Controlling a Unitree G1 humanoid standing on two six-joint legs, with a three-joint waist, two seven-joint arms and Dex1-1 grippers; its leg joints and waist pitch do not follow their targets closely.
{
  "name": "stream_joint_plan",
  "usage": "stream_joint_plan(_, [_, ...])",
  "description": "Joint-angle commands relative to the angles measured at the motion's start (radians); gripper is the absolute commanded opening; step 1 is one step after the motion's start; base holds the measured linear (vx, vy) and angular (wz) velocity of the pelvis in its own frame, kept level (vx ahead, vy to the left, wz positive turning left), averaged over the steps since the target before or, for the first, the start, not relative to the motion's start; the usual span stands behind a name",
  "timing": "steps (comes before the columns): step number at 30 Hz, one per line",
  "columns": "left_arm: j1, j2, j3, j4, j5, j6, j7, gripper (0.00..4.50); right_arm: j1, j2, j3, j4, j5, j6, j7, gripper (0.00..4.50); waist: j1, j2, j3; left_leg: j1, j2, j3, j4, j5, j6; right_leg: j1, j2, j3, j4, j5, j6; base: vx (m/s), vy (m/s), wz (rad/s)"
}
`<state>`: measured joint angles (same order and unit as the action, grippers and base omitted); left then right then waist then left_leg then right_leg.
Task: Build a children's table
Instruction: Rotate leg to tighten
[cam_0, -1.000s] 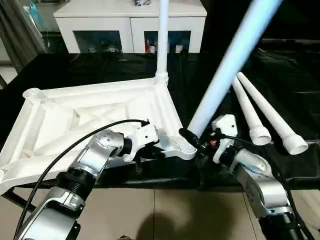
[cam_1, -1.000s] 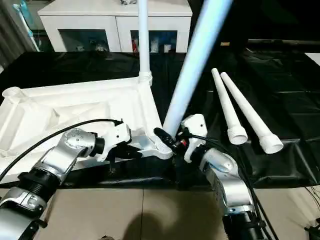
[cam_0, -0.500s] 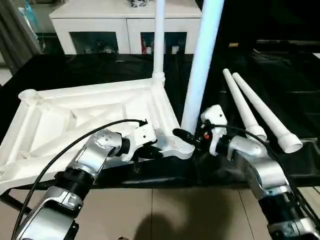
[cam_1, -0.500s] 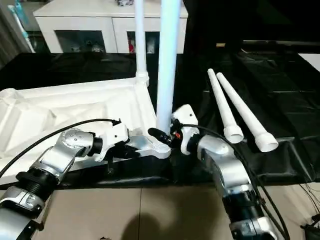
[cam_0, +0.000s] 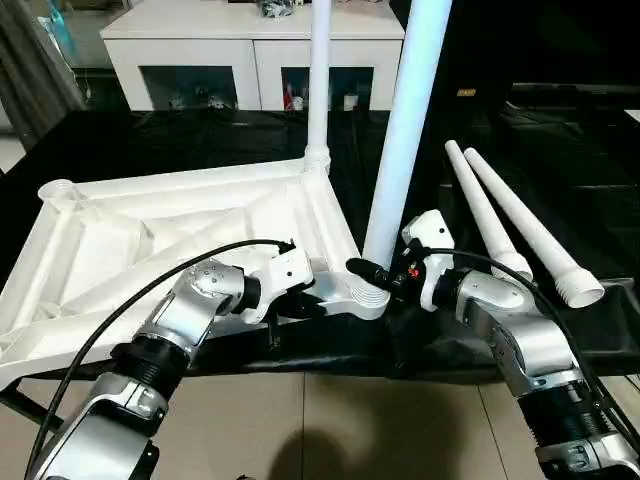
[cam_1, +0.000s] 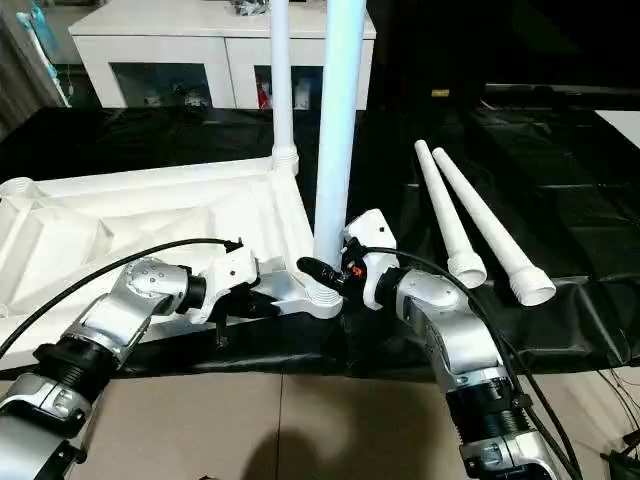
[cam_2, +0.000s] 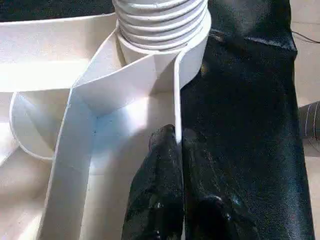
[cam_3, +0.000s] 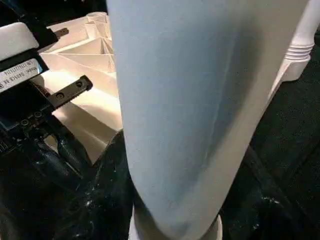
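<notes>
The white table top (cam_0: 180, 230) lies underside up on the black cloth. One leg (cam_0: 318, 80) stands in its far right corner socket. My right gripper (cam_0: 375, 272) is shut on a second leg (cam_0: 405, 130) low down, holding it almost upright in the near right socket (cam_0: 368, 297). In the right wrist view this leg (cam_3: 200, 100) passes between the dark fingers (cam_3: 107, 190). My left gripper (cam_0: 315, 305) is shut on the top's rim beside that socket; in the left wrist view its fingers (cam_2: 155, 200) pinch the thin wall (cam_2: 176, 100). Two loose legs (cam_0: 485, 215) (cam_0: 525, 230) lie to the right.
A white cabinet with glass doors (cam_0: 200, 50) stands behind the work table. The black cloth (cam_0: 560, 130) hangs over the table's front edge, with tiled floor (cam_0: 330, 430) below. My left arm's cable (cam_0: 140, 300) runs over the top's near side.
The held leg has swung from leaning right to nearly upright in the near right socket, my right wrist turning with it. The left gripper stayed on the rim.
</notes>
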<state>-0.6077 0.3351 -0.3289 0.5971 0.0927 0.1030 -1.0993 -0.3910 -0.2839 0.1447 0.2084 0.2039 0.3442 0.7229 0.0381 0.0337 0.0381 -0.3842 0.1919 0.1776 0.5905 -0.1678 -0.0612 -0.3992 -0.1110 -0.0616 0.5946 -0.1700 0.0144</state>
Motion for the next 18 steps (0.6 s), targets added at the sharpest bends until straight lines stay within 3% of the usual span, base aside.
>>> stream_joint_plan(1, [-0.040,-0.005,0.013,-0.005,-0.010,-0.013,0.014,0.00,0.070,-0.003,0.027,0.114,-0.034,0.086,-0.024,1.85,-0.003,0.009,-0.051,0.022,0.028,-0.014,-0.092,-0.453,-0.029,0.025,-0.028,0.030,-0.084,-0.365,-0.178,0.000,0.000,0.00])
stream_joint_plan(7, [-0.054,-0.023,0.032,0.040,-0.007,0.016,0.066,0.00,0.066,0.023,0.014,0.107,-0.045,0.077,-0.083,1.85,-0.007,0.009,-0.047,0.026,0.027,-0.017,-0.095,-0.501,-0.039,0.020,-0.028,0.028,-0.094,-0.434,-0.157,0.000,0.000,0.00])
stream_joint_plan(10, [-0.079,-0.060,0.052,0.088,0.012,0.071,0.180,0.00,0.041,0.070,-0.008,0.137,-0.061,0.069,-0.179,1.85,-0.010,0.008,-0.044,0.031,0.024,-0.019,-0.093,-0.531,-0.049,0.012,-0.030,0.026,-0.101,-0.511,-0.136,0.000,0.000,0.00])
stream_joint_plan(16, [-0.133,-0.211,0.075,0.196,0.016,0.205,0.384,0.00,-0.092,0.191,-0.029,0.320,-0.117,0.082,-0.412,1.85,-0.032,0.011,-0.040,0.026,0.017,-0.036,-0.098,-0.597,-0.060,0.018,-0.031,0.000,-0.121,-0.623,-0.077,0.000,0.000,0.00])
stream_joint_plan(17, [-0.145,-0.233,0.073,0.219,0.021,0.212,0.408,0.00,-0.114,0.210,-0.039,0.349,-0.118,0.088,-0.450,1.85,-0.037,0.013,-0.036,0.038,0.015,-0.038,-0.096,-0.634,-0.059,0.008,-0.028,-0.008,-0.134,-0.657,-0.062,-0.066,0.025,-0.02])
stream_joint_plan(18, [-0.173,-0.282,0.070,0.266,0.029,0.232,0.470,0.00,-0.166,0.249,-0.049,0.418,-0.116,0.097,-0.495,1.85,-0.048,0.023,-0.033,0.061,0.010,-0.037,-0.088,-0.681,-0.053,-0.004,-0.021,-0.025,-0.153,-0.678,-0.049,-0.066,0.025,-0.02])
